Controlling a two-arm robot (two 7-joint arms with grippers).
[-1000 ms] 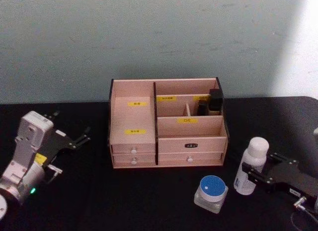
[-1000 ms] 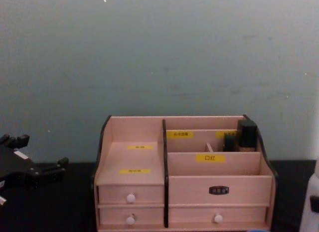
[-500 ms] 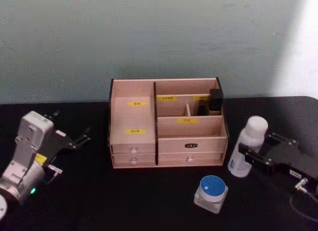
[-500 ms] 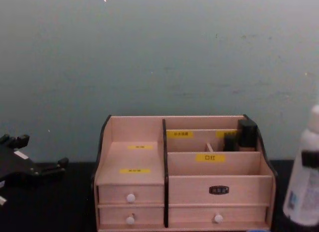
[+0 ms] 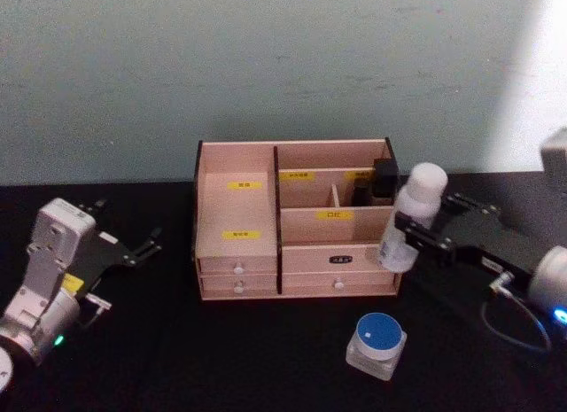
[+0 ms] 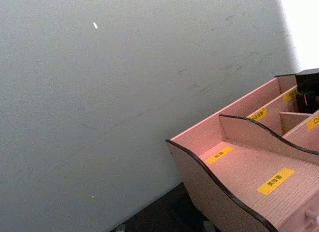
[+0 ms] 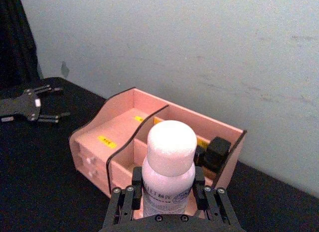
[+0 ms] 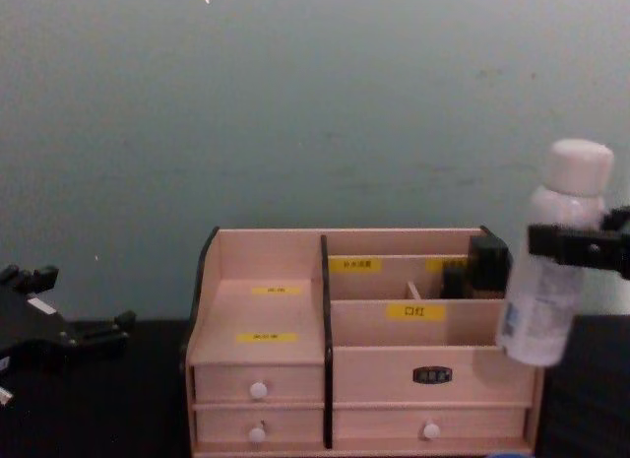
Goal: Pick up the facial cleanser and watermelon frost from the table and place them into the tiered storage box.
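**Cleanser lifted beside the organiser, jar waiting on the worktop**

The right pincer [image 5: 415, 228] is clamped around the middle of the facial cleanser [image 5: 395, 245] and holds the white bottle in the air, tilted. It sits right of centre in the head view, against the right end of the tiered storage box [image 5: 237, 213]. From the chest camera the bottle overlaps the box's right wall, and its cap rises above the box's top edge. It is not inside any compartment.

The watermelon frost [image 5: 377, 343], a squat clear jar with a blue lid, stands untouched on the black worktop [image 5: 221, 359], low in the frame and in front of the box.

I judge the task less than half done. The bottle is picked up but not yet placed, and the jar has yet to be fetched.

Inside the box, two small black items [image 5: 383, 182] stand in the rear right compartment. The other open compartments show bare wood and yellow labels. The drawers [image 5: 237, 268] are shut.

The left pincer [image 5: 127, 226] rests at the frame's left edge, its fingers spread and holding nothing.
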